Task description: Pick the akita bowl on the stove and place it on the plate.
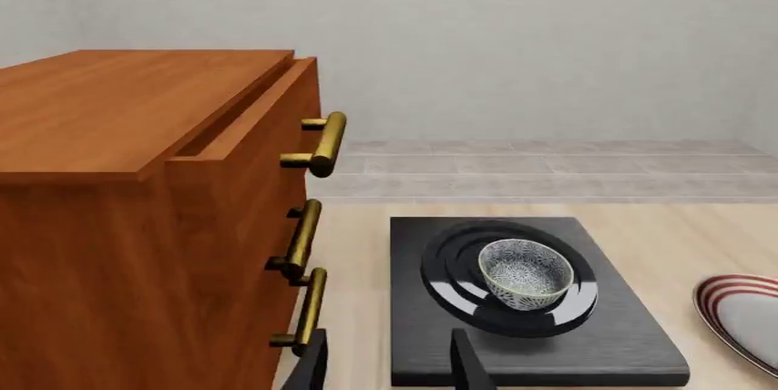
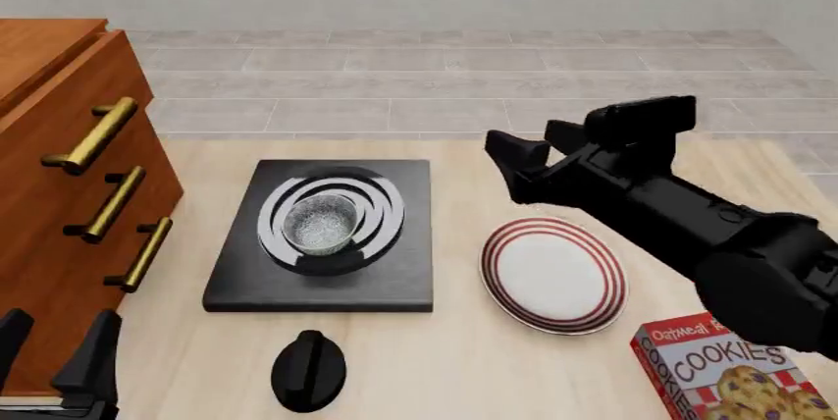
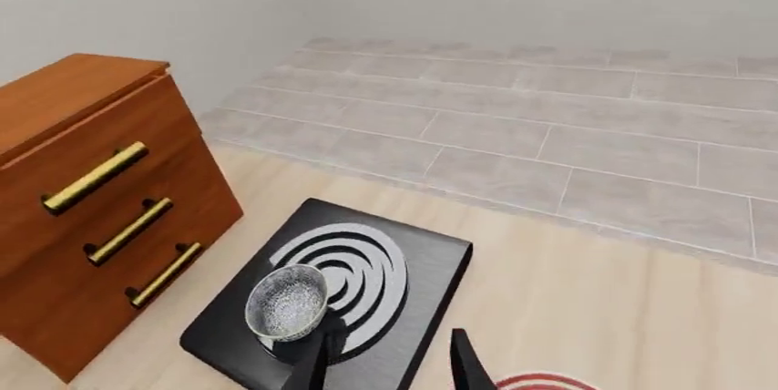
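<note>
While the right arm's black tool (image 2: 513, 157) hung in the air above the light wooden table (image 2: 458, 361), its two fingers stood apart with nothing between them, raised over the gap between the stove and the plate. The left arm's black tool (image 2: 53, 356) sat low at the near left corner of the front view, just beside the cabinet, its fingers likewise parted and empty. Ahead of the right tool, the small round akita bowl (image 2: 321, 223), speckled grey-white inside and outside, rested upright on the silver-grey burner rings of the flat black square stove (image 2: 392, 283); in the front view it lay a little left of the rings' centre. To the right of the stove, near it but apart from it, lay the round white plate with dark red rim rings (image 2: 552, 275), bare on top. A black round knob (image 2: 309, 370) lay on the table on the near side of the stove. A red box of cookies (image 2: 733, 371) stood at the near right corner. At the far left stood an orange-brown wooden cabinet with three brass handles (image 2: 53, 234); the left wrist view showed its top drawer (image 1: 250, 126) pulled slightly out.
</note>
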Controlling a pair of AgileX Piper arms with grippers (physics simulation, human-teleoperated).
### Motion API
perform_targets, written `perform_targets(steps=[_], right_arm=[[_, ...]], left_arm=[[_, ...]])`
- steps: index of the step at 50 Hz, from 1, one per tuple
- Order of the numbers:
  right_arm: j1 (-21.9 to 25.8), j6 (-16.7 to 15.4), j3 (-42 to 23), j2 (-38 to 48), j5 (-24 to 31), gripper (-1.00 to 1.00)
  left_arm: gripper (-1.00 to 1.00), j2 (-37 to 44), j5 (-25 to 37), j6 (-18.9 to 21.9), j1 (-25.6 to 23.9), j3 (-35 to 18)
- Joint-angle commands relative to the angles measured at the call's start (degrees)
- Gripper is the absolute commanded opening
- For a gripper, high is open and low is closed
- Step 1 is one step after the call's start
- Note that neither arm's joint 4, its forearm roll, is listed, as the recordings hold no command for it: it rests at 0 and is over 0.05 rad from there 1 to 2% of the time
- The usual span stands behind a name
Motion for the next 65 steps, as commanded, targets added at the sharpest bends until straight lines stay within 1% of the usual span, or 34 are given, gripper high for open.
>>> perform_targets(steps=[1, 11, 17, 19, 20, 22, 23, 24, 26, 28, 33, 42, 45, 47, 49, 57, 65], right_arm=[[3.5, 1.4, -6.0, 7.4, -0.3, 1.0], [5.2, 2.3, -9.3, 11.4, -0.4, 1.0], [6.5, 1.8, -11.5, 15.1, -0.7, 1.0], [8.3, 0.0, -13.8, 17.6, 0.1, 1.0], [8.3, 0.0, -13.8, 17.7, 0.1, 1.0], [6.7, 0.1, -15.2, 18.2, -0.4, 1.0], [8.8, -2.1, -16.1, 20.5, -0.1, 1.0], [8.3, -0.4, -16.0, 20.8, -0.9, 1.0], [9.0, -0.8, -16.9, 22.4, -1.2, 1.0], [9.5, 0.2, -17.7, 23.3, -1.2, 1.0], [10.0, -0.2, -20.5, 25.8, 0.0, 1.0], [11.0, 0.4, -23.8, 30.3, 1.5, 1.0], [11.4, 0.0, -25.2, 32.1, 2.0, 1.0], [11.6, 0.6, -26.3, 32.8, 2.5, 1.0], [11.8, 0.4, -27.2, 33.5, 3.3, 1.0], [12.0, 0.8, -28.7, 35.5, 3.7, 1.0], [11.8, 0.2, -28.9, 38.0, 3.0, 1.0]], left_arm=[[1.0, 0.0, 0.0, 0.0, 0.0, 0.0], [1.0, 0.0, 0.0, 0.0, 0.0, 0.0], [1.0, 0.0, 0.0, 0.0, 0.0, 0.0], [1.0, 0.0, 0.0, 0.0, 0.0, 0.0], [1.0, 0.0, 0.0, 0.0, 0.0, 0.0], [1.0, 0.0, 0.0, 0.0, 0.0, 0.0], [1.0, 0.0, 0.0, 0.0, 0.0, 0.0], [1.0, 0.0, 0.0, 0.0, 0.0, 0.0], [1.0, 0.0, 0.0, 0.0, 0.0, 0.0], [1.0, 0.0, 0.0, 0.0, 0.0, 0.0], [1.0, 0.0, 0.0, 0.0, 0.0, 0.0], [1.0, 0.0, 0.0, 0.0, 0.0, 0.0], [1.0, 0.0, 0.0, 0.0, 0.0, 0.0], [1.0, 0.0, 0.0, 0.0, 0.0, 0.0], [1.0, 0.0, 0.0, 0.0, 0.0, 0.0], [1.0, 0.0, 0.0, 0.0, 0.0, 0.0], [1.0, 0.0, 0.0, 0.0, 0.0, 0.0]])
